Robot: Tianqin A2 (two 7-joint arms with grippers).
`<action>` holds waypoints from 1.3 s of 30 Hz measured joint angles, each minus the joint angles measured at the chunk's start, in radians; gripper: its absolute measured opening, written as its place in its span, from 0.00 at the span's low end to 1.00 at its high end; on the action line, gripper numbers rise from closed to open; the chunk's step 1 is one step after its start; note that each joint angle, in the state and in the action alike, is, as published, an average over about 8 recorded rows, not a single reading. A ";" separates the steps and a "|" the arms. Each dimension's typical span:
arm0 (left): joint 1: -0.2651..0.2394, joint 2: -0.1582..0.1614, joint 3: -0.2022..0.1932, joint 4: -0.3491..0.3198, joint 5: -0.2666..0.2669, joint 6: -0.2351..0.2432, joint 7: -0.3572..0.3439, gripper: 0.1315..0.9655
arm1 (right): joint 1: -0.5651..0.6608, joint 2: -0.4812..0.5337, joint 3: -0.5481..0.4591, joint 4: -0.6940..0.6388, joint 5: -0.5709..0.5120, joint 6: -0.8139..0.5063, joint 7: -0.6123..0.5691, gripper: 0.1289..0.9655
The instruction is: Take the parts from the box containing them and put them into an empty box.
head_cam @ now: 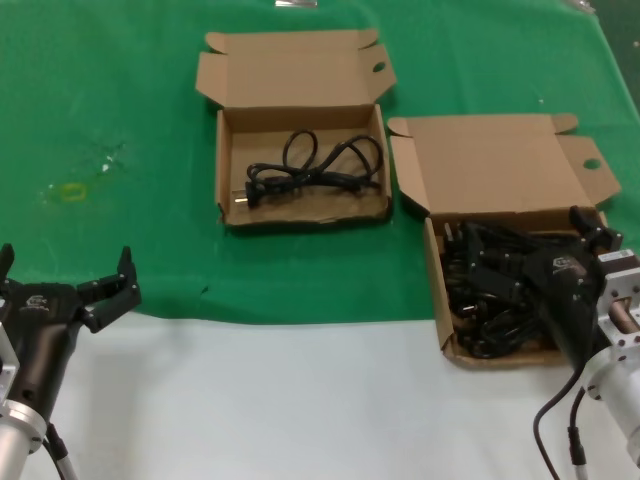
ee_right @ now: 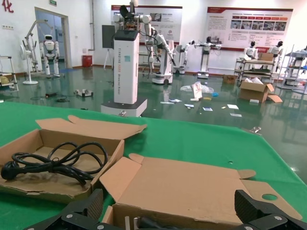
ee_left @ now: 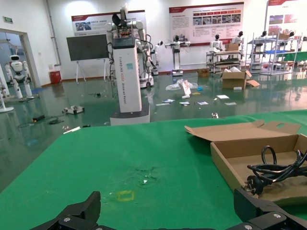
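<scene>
The full box [head_cam: 437, 290] lies at the right with its lid [head_cam: 490, 165] folded back, holding a pile of black power cords [head_cam: 475, 300]. My right gripper [head_cam: 530, 245] hovers open over that pile, holding nothing; in the right wrist view [ee_right: 168, 206] its fingers straddle the box's far wall and a plug [ee_right: 139, 223] shows below. The other box [head_cam: 300, 218] lies at centre with one looped cord [head_cam: 315, 165] in it, also seen in the left wrist view [ee_left: 273, 170]. My left gripper [head_cam: 65, 268] is open and empty at the near left.
A green cloth [head_cam: 120, 100] covers the far part of the table; a white strip [head_cam: 300, 400] runs along the near edge. A small yellow mark [head_cam: 70, 192] lies on the cloth at the left. The two boxes stand close together, lids open toward the far side.
</scene>
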 joint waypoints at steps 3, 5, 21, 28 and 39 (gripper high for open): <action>0.000 0.000 0.000 0.000 0.000 0.000 0.000 1.00 | 0.000 0.000 0.000 0.000 0.000 0.000 0.000 1.00; 0.000 0.000 0.000 0.000 0.000 0.000 0.000 1.00 | 0.000 0.000 0.000 0.000 0.000 0.000 0.000 1.00; 0.000 0.000 0.000 0.000 0.000 0.000 0.000 1.00 | 0.000 0.000 0.000 0.000 0.000 0.000 0.000 1.00; 0.000 0.000 0.000 0.000 0.000 0.000 0.000 1.00 | 0.000 0.000 0.000 0.000 0.000 0.000 0.000 1.00; 0.000 0.000 0.000 0.000 0.000 0.000 0.000 1.00 | 0.000 0.000 0.000 0.000 0.000 0.000 0.000 1.00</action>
